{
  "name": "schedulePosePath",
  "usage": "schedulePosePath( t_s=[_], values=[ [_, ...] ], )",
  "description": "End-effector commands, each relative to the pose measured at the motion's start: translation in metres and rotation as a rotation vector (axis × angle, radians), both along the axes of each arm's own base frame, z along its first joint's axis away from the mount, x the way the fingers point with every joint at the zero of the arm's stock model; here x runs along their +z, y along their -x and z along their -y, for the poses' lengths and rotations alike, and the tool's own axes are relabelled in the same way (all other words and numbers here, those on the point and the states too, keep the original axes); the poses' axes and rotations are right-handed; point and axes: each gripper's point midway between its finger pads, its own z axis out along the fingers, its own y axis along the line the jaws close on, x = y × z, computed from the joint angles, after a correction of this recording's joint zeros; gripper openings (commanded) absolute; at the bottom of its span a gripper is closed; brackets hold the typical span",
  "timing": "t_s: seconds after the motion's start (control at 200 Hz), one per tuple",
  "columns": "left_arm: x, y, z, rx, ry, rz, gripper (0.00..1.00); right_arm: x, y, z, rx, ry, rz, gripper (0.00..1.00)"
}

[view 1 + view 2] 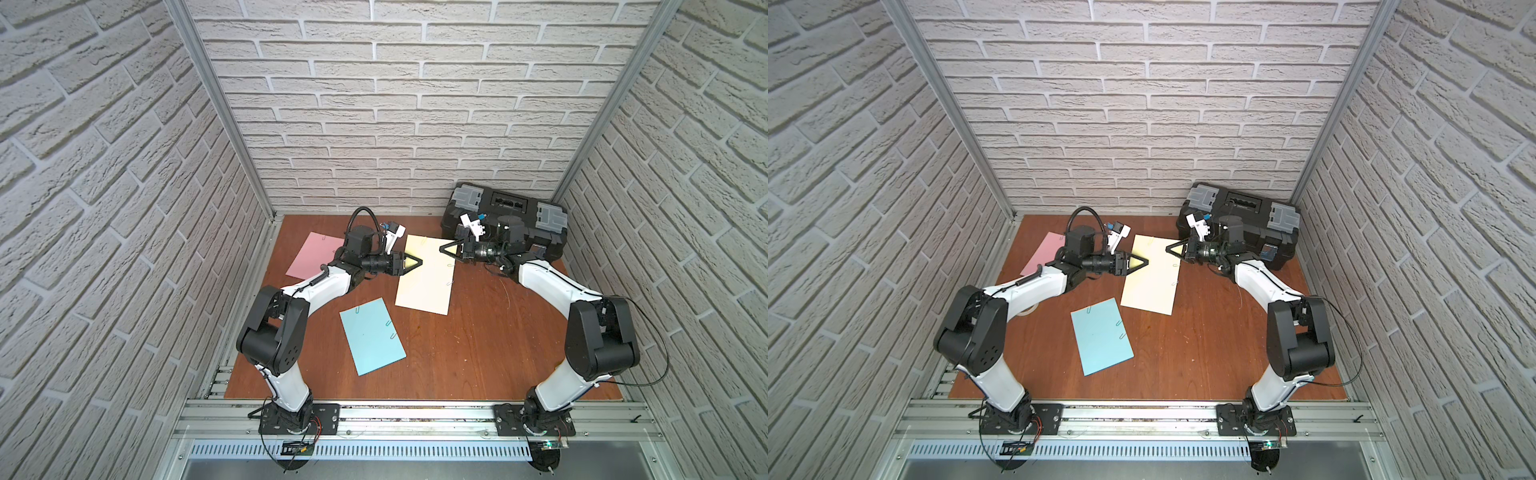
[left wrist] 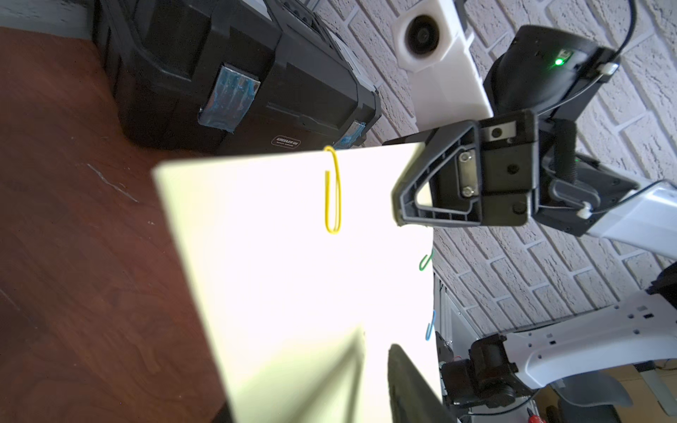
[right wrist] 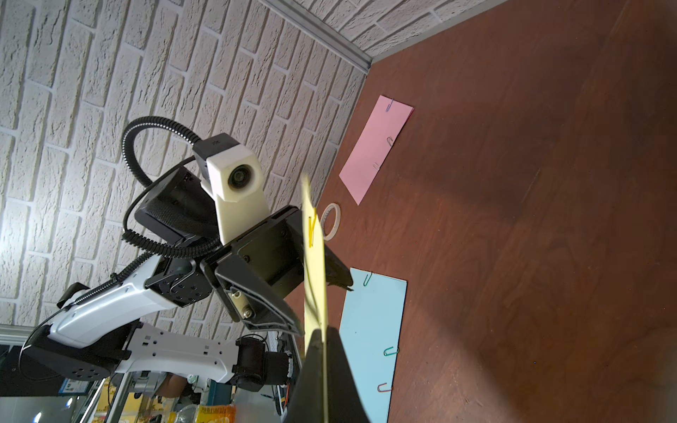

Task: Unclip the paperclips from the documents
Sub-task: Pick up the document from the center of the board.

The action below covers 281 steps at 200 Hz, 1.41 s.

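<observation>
Yellow document [image 3: 314, 263] is pinched between right fingers [image 3: 344, 381]; left fingers [image 3: 271, 311] straddle it, apart.

The right gripper [image 3: 324, 342] is pinching the yellow sheet [image 3: 315, 293] edge-on — a yellow paperclip [image 3: 312, 227] is sitting near the sheet's far end. Just ahead of it, the left gripper [image 3: 323, 309] is straddling the sheet, jaws apart.

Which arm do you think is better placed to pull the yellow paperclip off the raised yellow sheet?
Likely left: the right claw is shut on the yellow sheet, holding it up, while the left claw stands open astride it, facing the yellow paperclip.
</observation>
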Motion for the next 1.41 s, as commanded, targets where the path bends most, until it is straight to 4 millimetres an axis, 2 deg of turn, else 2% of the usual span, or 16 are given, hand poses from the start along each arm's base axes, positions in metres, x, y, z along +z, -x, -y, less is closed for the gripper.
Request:
schedulePosePath(
  t_s=[0.0,0.2,0.445,0.575,0.94,0.985,1.065,1.15,1.265,1.4],
  values=[
    [0.034,0.001,0.001,-0.017,0.051,0.095,0.4,0.005,-0.005,-0.001,-0.005,-0.007,0.031,0.03],
    [0.04,-0.002,0.003,-0.016,0.062,0.096,0.39,0.001,0.002,-0.003,0.035,0.012,0.028,0.03],
    [0.044,-0.005,0.007,-0.024,0.072,0.09,0.2,0.002,0.003,-0.003,0.041,0.011,0.031,0.03],
    [0.041,-0.006,0.007,-0.022,0.067,0.08,0.09,0.0,0.004,-0.004,0.044,0.013,0.03,0.03],
    [0.025,-0.008,0.009,-0.025,0.004,0.055,0.0,-0.006,0.016,-0.014,0.094,0.052,0.02,0.03],
    [0.022,-0.006,0.009,-0.031,-0.01,0.055,0.0,-0.008,0.018,-0.012,0.092,0.075,0.019,0.07],
    [0.021,-0.002,0.007,-0.044,-0.031,0.071,0.0,-0.013,0.022,-0.006,0.085,0.153,0.026,0.27],
    [0.02,0.005,0.003,-0.064,-0.058,0.09,0.0,-0.014,0.026,0.001,0.081,0.231,0.038,0.4],
    [0.019,0.019,-0.002,-0.113,-0.073,0.116,0.0,-0.01,0.031,0.009,0.078,0.32,0.071,0.49],
    [0.019,0.034,-0.006,-0.165,-0.074,0.132,0.0,-0.001,0.038,0.014,0.094,0.386,0.128,0.56]
  ],
)
